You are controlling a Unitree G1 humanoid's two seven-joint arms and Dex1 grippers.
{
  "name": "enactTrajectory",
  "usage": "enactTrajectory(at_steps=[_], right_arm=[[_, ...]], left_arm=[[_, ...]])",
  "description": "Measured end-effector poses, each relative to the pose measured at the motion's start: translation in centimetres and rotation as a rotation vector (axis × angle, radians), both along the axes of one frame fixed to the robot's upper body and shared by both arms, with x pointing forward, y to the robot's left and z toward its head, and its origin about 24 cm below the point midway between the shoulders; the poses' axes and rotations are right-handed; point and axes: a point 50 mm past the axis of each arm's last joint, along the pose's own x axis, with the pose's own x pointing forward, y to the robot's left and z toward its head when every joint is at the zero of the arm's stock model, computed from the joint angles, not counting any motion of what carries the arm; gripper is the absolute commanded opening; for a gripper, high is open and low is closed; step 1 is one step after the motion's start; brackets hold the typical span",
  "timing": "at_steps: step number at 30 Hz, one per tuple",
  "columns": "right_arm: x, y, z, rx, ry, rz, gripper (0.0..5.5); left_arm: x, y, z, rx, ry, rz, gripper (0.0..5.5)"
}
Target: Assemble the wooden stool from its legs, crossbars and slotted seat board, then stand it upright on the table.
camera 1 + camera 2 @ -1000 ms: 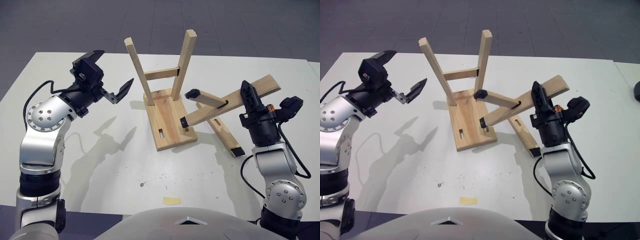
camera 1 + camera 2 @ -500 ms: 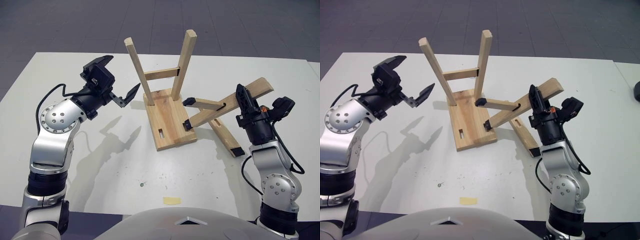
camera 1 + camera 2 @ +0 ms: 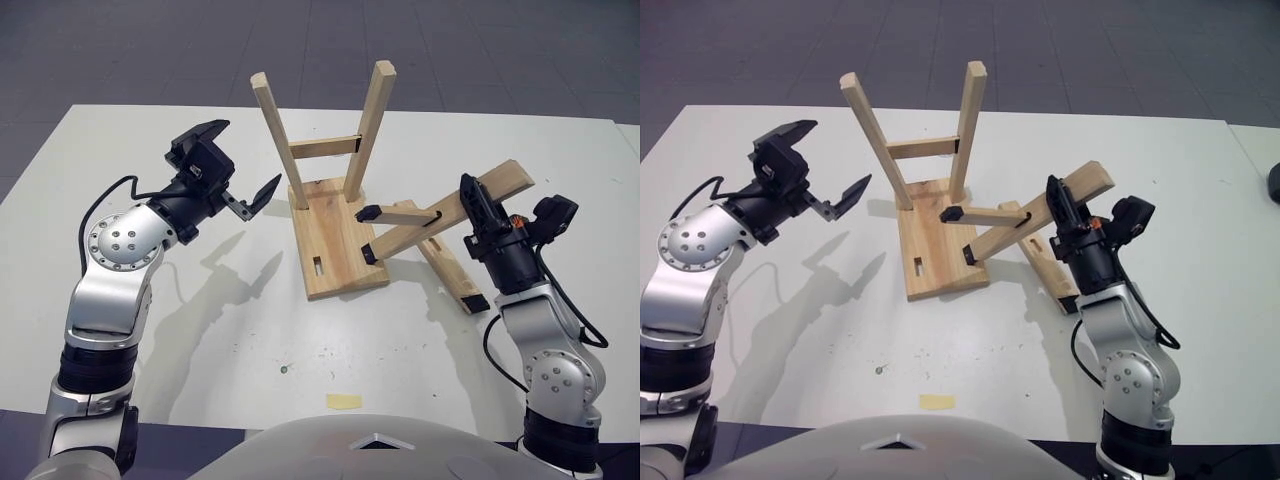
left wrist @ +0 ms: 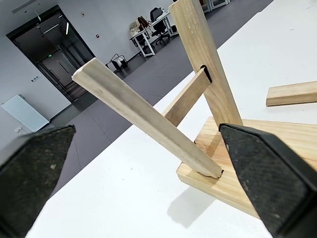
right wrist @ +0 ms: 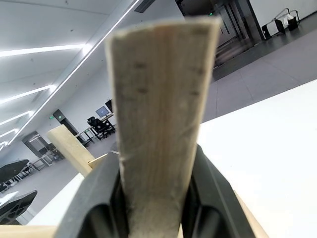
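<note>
1. The board [image 3: 340,265] lies slot-side up at frame centre on the surface [image 3: 180,330]. Two legs [image 3: 368,130] joined by a crossbar [image 3: 323,147] stand in its far edge, so the stool is apparently being built upside down.
2. The right fingers [image 5: 99,193] clamp a second leg [image 3: 430,218] at centre right. Its dark end angles down near the board's right edge, probably toward an open slot.
3. A third leg [image 3: 452,272] lies flat just beneath.
4. The left fingers [image 3: 262,191] are spread wide and empty just left of the standing legs, likely ready to steady them.
</note>
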Motion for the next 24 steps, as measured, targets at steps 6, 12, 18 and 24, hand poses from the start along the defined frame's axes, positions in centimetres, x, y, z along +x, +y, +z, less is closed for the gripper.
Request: enactTrajectory(at_steps=[6,12,18,24], right_arm=[[-0.2,0.1,-0.1,-0.033,0.025,-0.065,1.03],[-0.6,1.3,0.9,-0.173,0.012,-0.059,1.05],[0.6,2.5,2.2,-0.302,-0.002,-0.048,1.05],[1.1,3.7,2.1,-0.511,-0.018,-0.060,1.06]], left_arm=[[0.0,-0.2,-0.2,0.033,-0.014,-0.003,5.40],[-0.1,-0.4,-0.3,0.056,-0.025,-0.011,5.40],[-0.1,-0.7,-0.7,0.075,-0.025,-0.025,5.40],[0.1,-1.0,-1.1,0.107,-0.027,-0.038,5.40]])
